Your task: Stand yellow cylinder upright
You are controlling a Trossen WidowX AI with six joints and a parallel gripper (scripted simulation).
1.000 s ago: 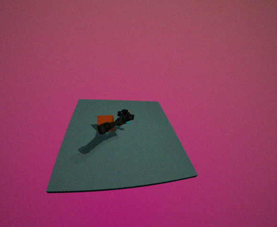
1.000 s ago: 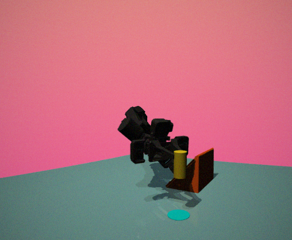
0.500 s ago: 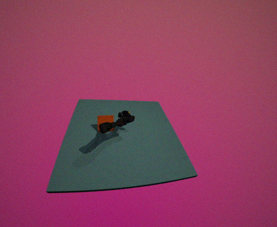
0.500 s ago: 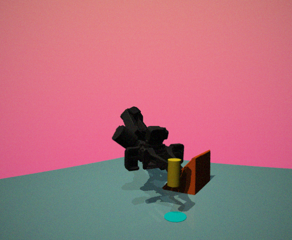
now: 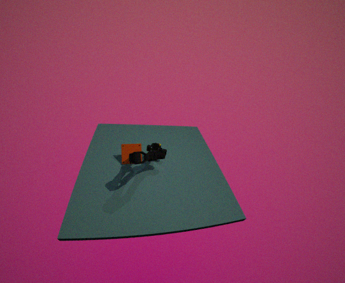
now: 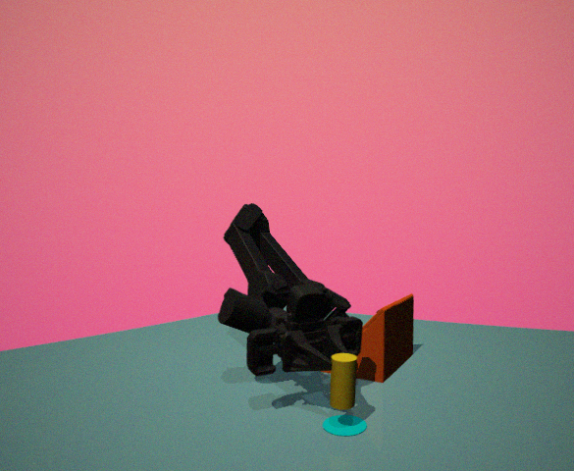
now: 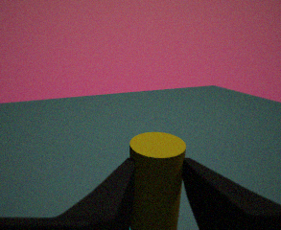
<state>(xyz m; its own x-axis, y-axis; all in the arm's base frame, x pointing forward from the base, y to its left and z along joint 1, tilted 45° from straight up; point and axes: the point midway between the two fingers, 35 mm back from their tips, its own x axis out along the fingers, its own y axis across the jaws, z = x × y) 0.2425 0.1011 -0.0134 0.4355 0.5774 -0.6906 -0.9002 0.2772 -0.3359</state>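
The yellow tall cylinder (image 6: 342, 381) (image 7: 156, 182) stands upright between my gripper's fingers. In the exterior view it hangs just above the table, with its bottom right over the far edge of the cyan circle (image 6: 343, 427). My gripper (image 7: 157, 165) (image 6: 339, 354) is shut on the cylinder, one dark finger on each side of it in the wrist view. The cylinder's foot is out of frame in the wrist view. In the top view the arm (image 5: 154, 152) hides the cylinder except for a yellow speck.
An orange wedge-shaped block (image 6: 387, 339) (image 5: 129, 152) stands on the teal table (image 5: 166, 194) (image 6: 74, 405) just behind and to the right of the cylinder, next to the arm's base. The arm casts shadows on the table.
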